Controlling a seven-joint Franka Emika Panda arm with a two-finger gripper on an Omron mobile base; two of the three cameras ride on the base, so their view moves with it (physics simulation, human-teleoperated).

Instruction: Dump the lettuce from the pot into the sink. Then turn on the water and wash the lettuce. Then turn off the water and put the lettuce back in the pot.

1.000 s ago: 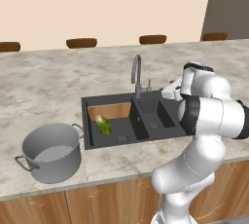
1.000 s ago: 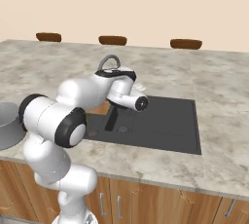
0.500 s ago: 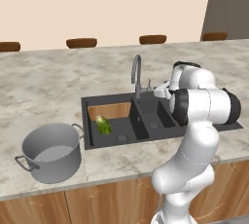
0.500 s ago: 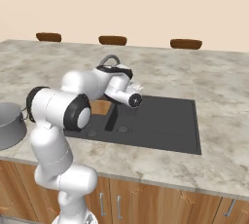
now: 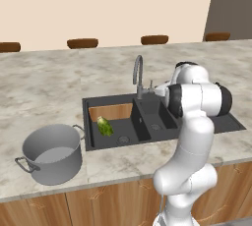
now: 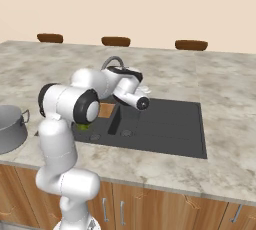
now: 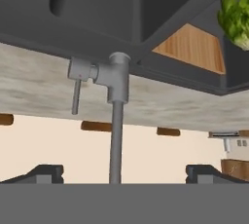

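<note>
Fingers are spread open with the faucet stem between them, lever off to one side, lettuce sitting in the sink, so they could easily bump the stem and miss the lever.

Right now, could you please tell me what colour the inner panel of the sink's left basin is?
Wood-brown, against the dark charcoal rectangular sink; the panel shows best in the left base view.

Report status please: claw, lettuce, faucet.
Claw open, empty, lined up on the faucet. Lettuce in left sink basin, pot on counter. No water running. Nothing blocks the lever.
</note>
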